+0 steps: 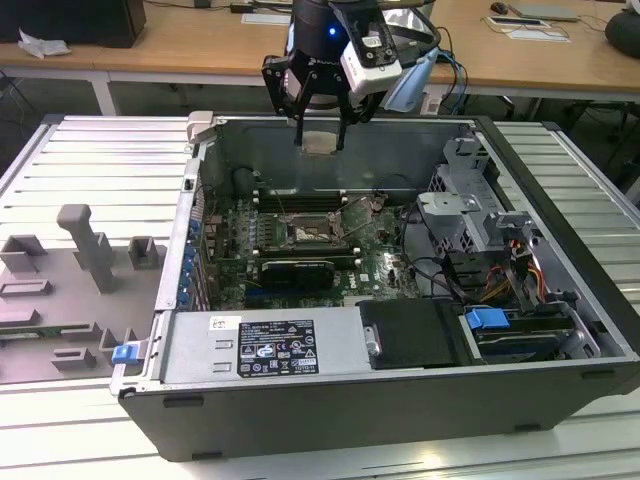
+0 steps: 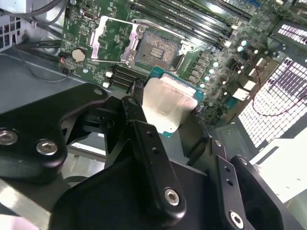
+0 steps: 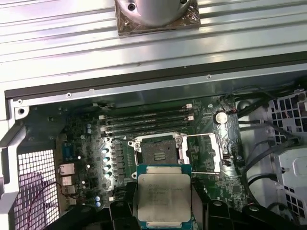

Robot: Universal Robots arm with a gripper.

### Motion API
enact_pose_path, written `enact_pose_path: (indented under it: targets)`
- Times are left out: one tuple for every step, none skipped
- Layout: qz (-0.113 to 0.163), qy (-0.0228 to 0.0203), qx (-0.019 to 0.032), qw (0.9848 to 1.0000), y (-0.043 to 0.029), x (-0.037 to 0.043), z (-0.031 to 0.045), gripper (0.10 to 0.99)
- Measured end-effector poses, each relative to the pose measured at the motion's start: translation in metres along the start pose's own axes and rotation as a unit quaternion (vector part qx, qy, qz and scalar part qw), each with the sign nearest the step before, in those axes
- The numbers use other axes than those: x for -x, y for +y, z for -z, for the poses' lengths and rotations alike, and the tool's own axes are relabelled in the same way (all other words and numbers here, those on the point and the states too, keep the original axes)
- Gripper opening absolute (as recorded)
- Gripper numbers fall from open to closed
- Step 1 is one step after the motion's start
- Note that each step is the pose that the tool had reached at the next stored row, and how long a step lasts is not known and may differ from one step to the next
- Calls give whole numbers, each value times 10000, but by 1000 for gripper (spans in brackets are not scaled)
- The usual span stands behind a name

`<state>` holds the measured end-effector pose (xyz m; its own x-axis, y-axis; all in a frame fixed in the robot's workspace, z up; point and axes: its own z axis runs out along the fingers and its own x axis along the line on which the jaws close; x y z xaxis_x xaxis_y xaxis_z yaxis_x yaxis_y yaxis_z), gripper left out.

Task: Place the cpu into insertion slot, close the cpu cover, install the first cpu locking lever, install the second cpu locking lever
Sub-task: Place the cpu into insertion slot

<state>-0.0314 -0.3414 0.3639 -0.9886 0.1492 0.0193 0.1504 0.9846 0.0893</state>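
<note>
Exterior view puts the gripper [image 1: 320, 148] above the far wall of the open computer case [image 1: 400, 410], well clear of the motherboard [image 1: 235, 240] below. Its two black fingers [image 3: 128, 203] are drawn in on opposite edges of the cpu [image 3: 163, 196], which hangs flat between them, silver face up, in mid-air. In the first wrist view the empty socket [image 3: 158, 151] lies just beyond the chip, and the cpu cover [image 3: 201, 151] is swung open to one side of it. Faint lines of print cross the chip's face, too small for me to read. A black label [image 1: 275, 345] with white print and symbols sits on the grey box along the near side of the case; I cannot make out its words either.
</note>
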Motion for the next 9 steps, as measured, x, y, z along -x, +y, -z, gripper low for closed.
enact_pose_path:
  targets:
    - [-45,-4,1,10000,0,0,0,537]
    - [-122,-11,3,9999,0,0,-1,537]
    - [-161,-14,3,9999,0,0,-2,537]
    - [-196,-17,4,9998,0,0,-2,537]
    - [-282,-25,6,9996,0,0,-3,537]
    - [-377,-34,7,9993,0,0,-4,537]
    - [-419,-38,8,9991,-1,0,-4,537]
    - [-450,-40,9,9990,0,0,-5,537]
    - [-491,-44,10,9988,-1,0,-5,537]
